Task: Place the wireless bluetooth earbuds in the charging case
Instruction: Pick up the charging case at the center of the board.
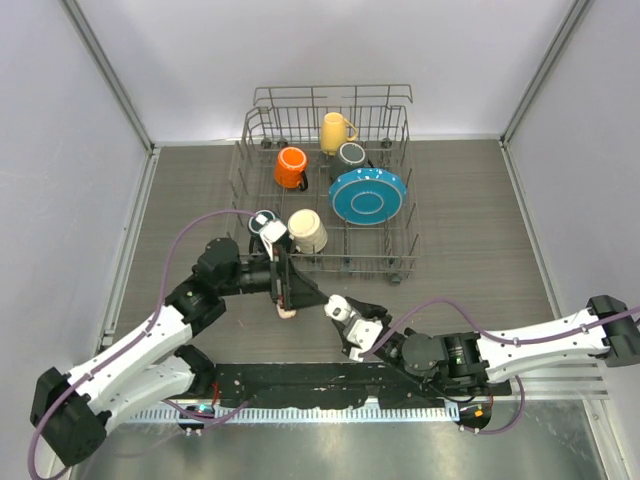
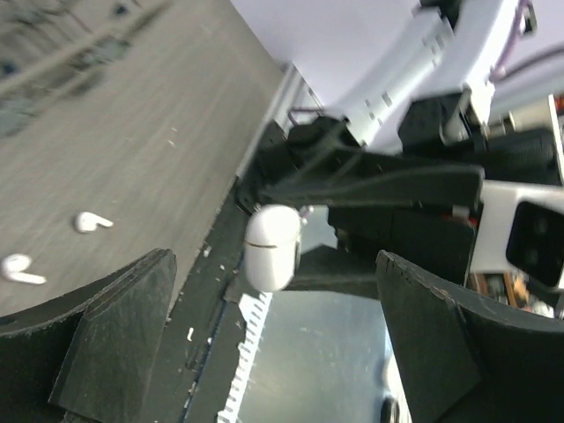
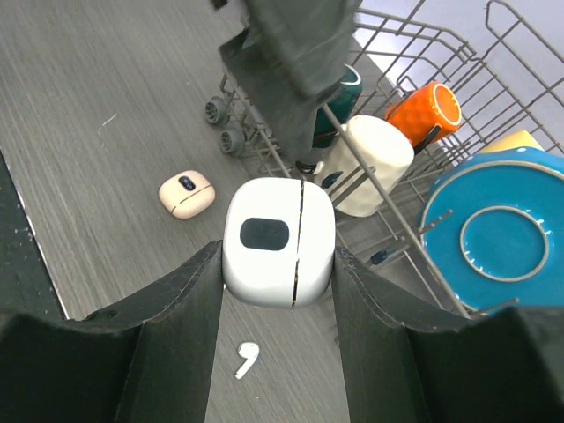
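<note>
Two white earbuds [image 2: 91, 221] lay loose on the grey tabletop [image 2: 132, 132], close together. They were blurred in the left wrist's view and too small to find from overhead. The white charging case [image 3: 278, 242] was up off the surface, lid closed, pinched between the right fingers [image 3: 167, 326], with one earbud showing on the wood below it. A beige second case [image 3: 187, 194] sat beside the dish rack [image 3: 423, 53] with its mugs [image 3: 370, 163] and blue plate [image 3: 493, 233]. The left fingers [image 2: 115, 326] were spread wide on nothing, the earbuds off to one side.

Bright even light, left-wrist blur
</note>
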Robot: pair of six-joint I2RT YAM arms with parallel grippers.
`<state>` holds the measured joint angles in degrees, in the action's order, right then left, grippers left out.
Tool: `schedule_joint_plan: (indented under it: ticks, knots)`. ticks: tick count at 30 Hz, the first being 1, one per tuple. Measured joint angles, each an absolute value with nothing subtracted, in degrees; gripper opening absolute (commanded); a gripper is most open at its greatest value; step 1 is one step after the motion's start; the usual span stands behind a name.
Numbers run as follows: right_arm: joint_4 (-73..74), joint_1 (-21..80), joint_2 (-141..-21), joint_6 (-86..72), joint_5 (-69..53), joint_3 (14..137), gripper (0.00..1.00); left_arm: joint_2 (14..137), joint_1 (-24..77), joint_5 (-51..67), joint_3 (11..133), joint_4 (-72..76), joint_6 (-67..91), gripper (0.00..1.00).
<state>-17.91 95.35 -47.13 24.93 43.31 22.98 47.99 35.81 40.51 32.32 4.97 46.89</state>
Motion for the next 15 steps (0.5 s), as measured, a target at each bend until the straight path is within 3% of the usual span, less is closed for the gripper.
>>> schedule_joint_plan:
  ticks: [5, 12, 15]
  knots:
    - [-17.6, 93.6, -44.8, 24.9, 41.0, 24.1, 0.01, 51.7, 42.3, 39.8, 33.7, 6.2, 43.3, 0.92]
    - [-15.9, 92.9, -43.1, 23.5, 37.3, 26.9, 0.01, 52.8, 42.4, 39.7, 33.7, 7.8, 40.2, 0.85]
    - [-15.2, 92.9, -43.2, 23.0, 36.2, 27.1, 0.01, 52.8, 42.6, 39.7, 33.7, 8.9, 39.9, 0.78]
